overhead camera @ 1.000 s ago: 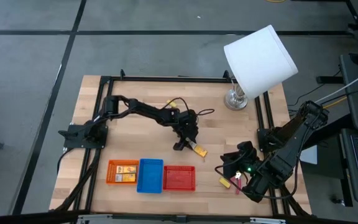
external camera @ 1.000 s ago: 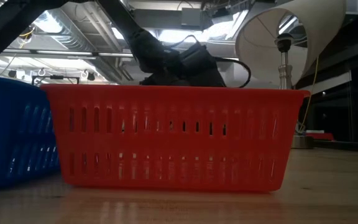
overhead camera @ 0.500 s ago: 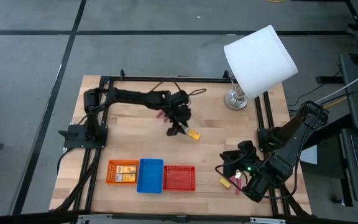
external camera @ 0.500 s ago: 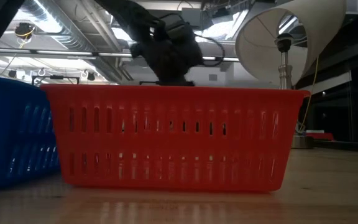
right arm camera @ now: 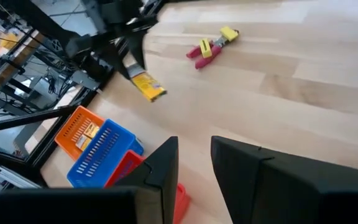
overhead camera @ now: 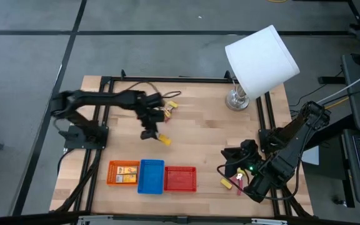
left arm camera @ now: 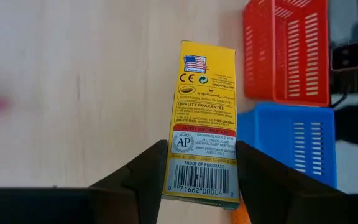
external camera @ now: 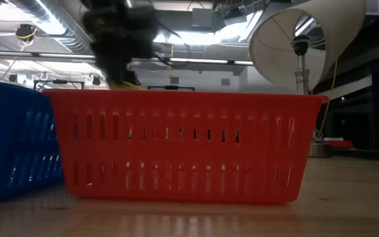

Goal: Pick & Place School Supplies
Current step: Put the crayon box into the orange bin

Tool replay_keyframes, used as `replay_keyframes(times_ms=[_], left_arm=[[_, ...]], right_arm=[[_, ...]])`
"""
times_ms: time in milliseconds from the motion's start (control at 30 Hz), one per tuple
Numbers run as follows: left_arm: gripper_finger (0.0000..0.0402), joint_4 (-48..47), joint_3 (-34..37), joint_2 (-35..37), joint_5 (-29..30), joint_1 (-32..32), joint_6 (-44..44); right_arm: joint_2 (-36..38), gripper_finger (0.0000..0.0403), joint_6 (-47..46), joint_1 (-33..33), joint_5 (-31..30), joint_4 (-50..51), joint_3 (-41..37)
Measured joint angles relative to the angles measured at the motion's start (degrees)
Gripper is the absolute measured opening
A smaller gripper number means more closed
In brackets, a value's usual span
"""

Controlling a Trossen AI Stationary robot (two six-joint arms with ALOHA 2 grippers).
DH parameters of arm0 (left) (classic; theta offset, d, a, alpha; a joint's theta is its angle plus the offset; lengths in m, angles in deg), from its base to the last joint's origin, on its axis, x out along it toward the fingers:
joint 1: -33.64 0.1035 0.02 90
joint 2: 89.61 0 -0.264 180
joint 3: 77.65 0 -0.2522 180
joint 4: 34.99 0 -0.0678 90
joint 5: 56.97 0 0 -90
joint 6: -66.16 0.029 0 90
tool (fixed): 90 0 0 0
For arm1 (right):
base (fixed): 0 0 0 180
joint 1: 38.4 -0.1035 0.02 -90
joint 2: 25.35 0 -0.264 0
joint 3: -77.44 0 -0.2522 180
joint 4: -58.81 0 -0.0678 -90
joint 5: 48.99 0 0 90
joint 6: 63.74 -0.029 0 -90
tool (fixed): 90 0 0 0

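My left gripper (overhead camera: 150, 131) hangs over the middle-left of the table, shut on a flat yellow packet (overhead camera: 164, 140) that has a pale printed label (left arm camera: 204, 118). Red-handled scissors (overhead camera: 162, 113) and small yellow blocks (overhead camera: 172, 104) lie flat on the wood toward the far edge; the right wrist view also shows the scissors (right arm camera: 205, 47). My right gripper (overhead camera: 232, 164) waits slightly open near the right near corner, beside a yellow block (overhead camera: 225, 182) and a pink-handled tool (overhead camera: 238, 182) on the table. My left gripper (left arm camera: 201, 149) pinches the packet between its two fingers (left arm camera: 146, 177), one on each long edge, at the barcode end (left arm camera: 202, 184). The fingers come from above, slanting. The packet is lifted clear of the table and sticks out past the fingertips, tilted downward (right arm camera: 146, 86).
Three mesh trays stand in a row at the near edge: orange (overhead camera: 113, 166) with packets inside, blue (overhead camera: 152, 175) and red (overhead camera: 180, 179). A white-shaded lamp (overhead camera: 261, 59) stands at the far right. Bare wood lies between the trays and the scissors.
My left gripper has risen and swung toward the table's left, from above the red tray's far side to the middle-left. It stayed shut on the yellow packet, which travelled with it, clear of the table.
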Motion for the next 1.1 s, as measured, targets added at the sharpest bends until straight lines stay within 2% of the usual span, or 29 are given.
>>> replay_keyframes(times_ms=[233,433,567,700,1100], left_arm=[[0.0175,0.2,11.5,22.7,10.8,-6.4,-20.9],[0.0175,-0.7,16.6,35.6,21.1,-19.5,-36.3],[0.0175,-0.7,18.5,39.6,27.5,-30.9,-43.7],[0.0175,-1.1,20.7,41.8,36.8,-42.0,-52.0],[0.0175,2.9,26.8,40.2,57.7,-72.0,-80.0]], right_arm=[[0.0,0.0098,1.2,0.4,-0.4,0.1,0.0],[0.0,0.0098,1.3,0.4,-1.4,0.1,0.0],[0.0,0.0098,0.8,0.7,-1.6,0.0,0.0],[0.0,0.0098,-0.4,1.1,-1.6,0.0,0.0],[0.0,0.0098,-0.8,1.4,-1.6,-2.3,0.0]])
